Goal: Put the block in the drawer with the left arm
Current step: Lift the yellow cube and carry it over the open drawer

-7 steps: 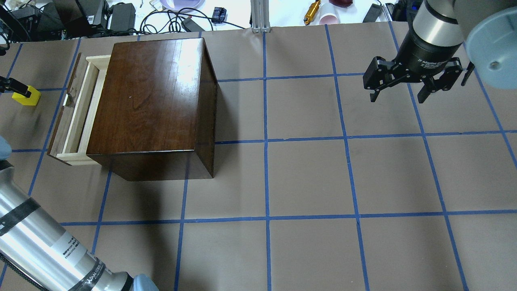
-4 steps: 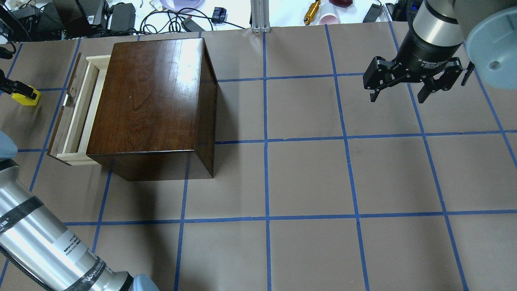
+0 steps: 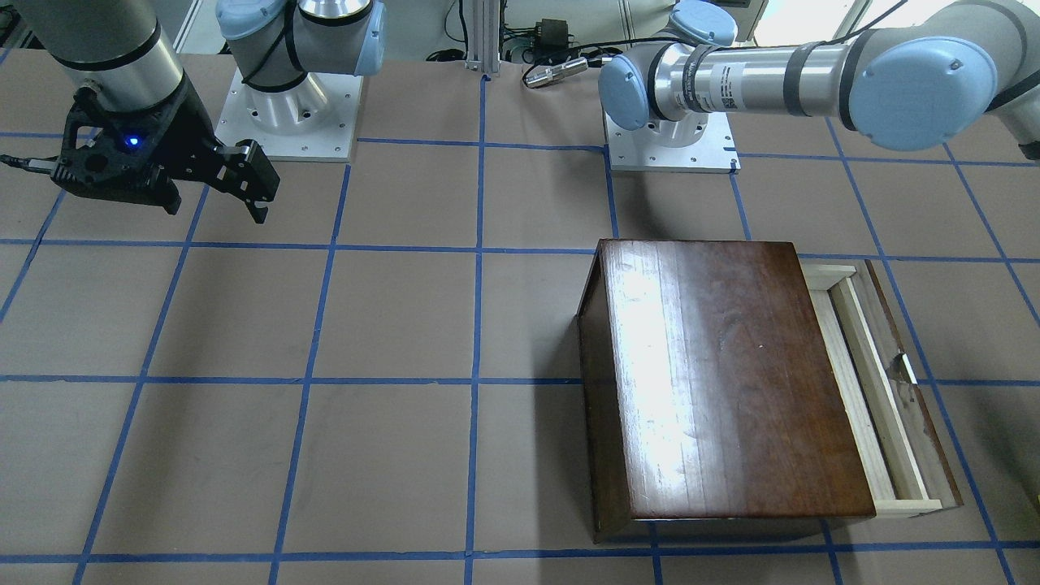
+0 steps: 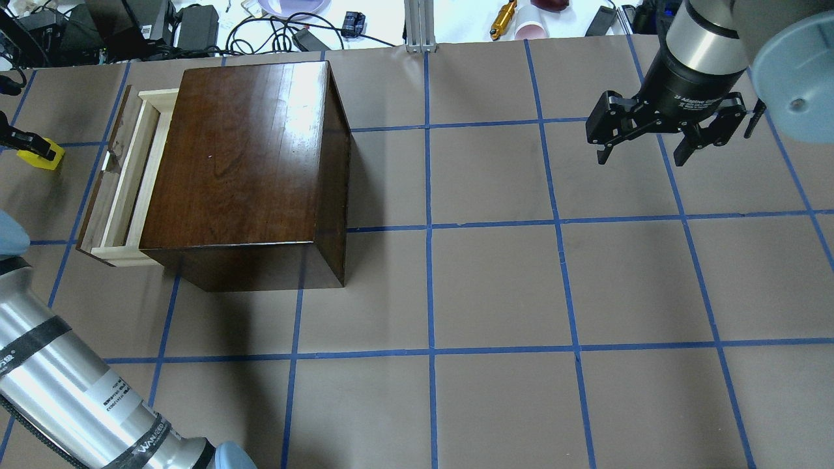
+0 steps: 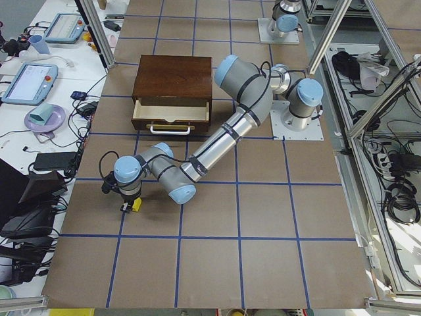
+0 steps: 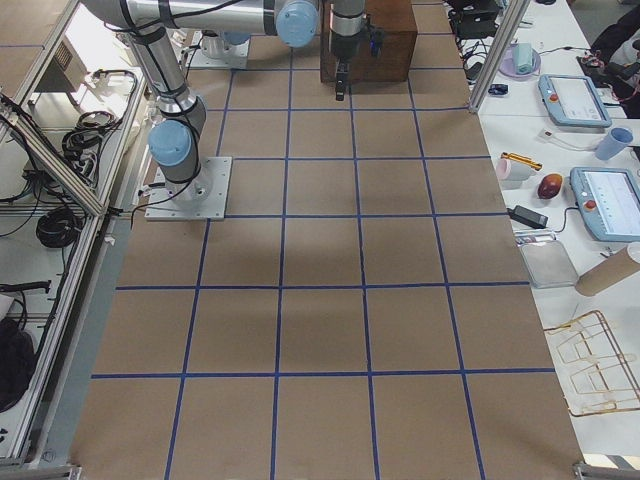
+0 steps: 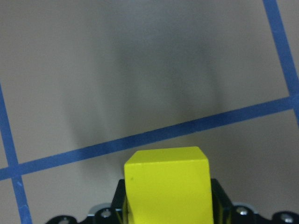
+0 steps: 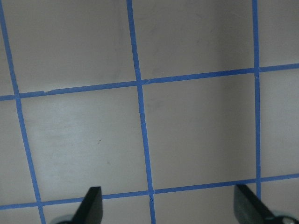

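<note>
The yellow block [image 4: 43, 157] is at the table's far left edge, well left of the drawer. My left gripper [image 4: 31, 150] is shut on it, and only a black finger shows in the overhead view. In the left wrist view the block [image 7: 167, 184] sits between the fingers, below a blue tape line. It also shows in the exterior left view [image 5: 135, 205]. The drawer [image 4: 127, 176] is pulled open from the dark wooden box [image 4: 241, 156], and its pale tray is empty; it also shows in the front view [image 3: 873, 390]. My right gripper [image 4: 642, 158] is open and empty, hovering at the far right.
Cables, power bricks, a cup and a yellow tool [image 4: 503, 19] lie beyond the table's far edge. The two arm bases [image 3: 670, 146] stand at the robot's side of the table. My left forearm [image 4: 71, 391] crosses the near left corner.
My left gripper shifted slightly with the block, so the finger now covers more of it. My left forearm moved a little. The right arm, box and drawer have not moved.
</note>
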